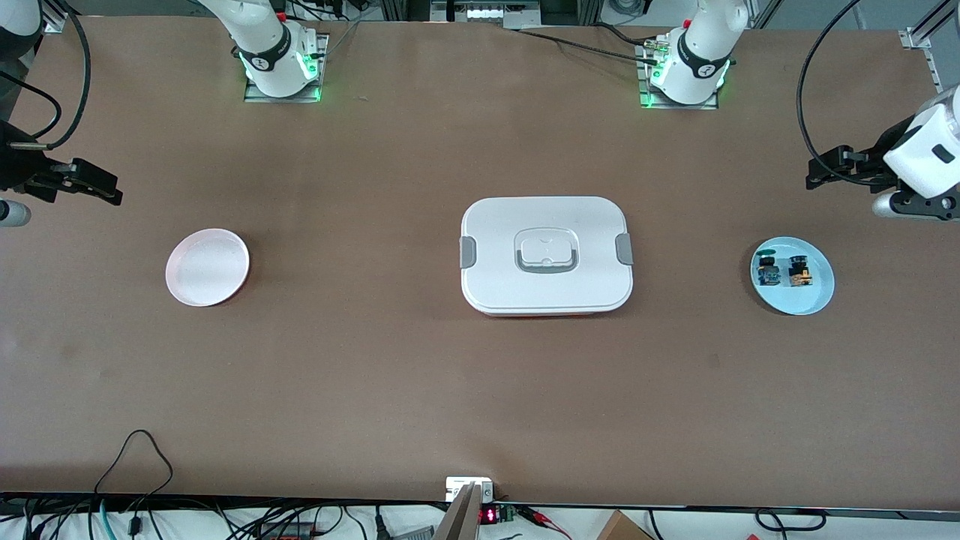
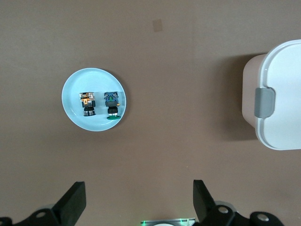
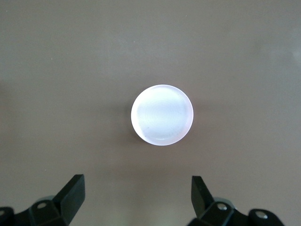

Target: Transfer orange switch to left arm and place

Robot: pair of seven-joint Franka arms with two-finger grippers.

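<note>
Orange switch sits on the blue plate beside a green-topped twin; my left gripper and right gripper hang spread, empty; I could pinch the twin, or clip the box crossing.

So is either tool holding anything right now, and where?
Nothing is held. Left tool and right tool are open; the orange switch lies on the blue plate.

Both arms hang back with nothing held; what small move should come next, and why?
Probably draw back the left gripper, open and empty, away from the orange switch on the blue plate beside the green one. The right gripper waits open above the pink plate.
</note>
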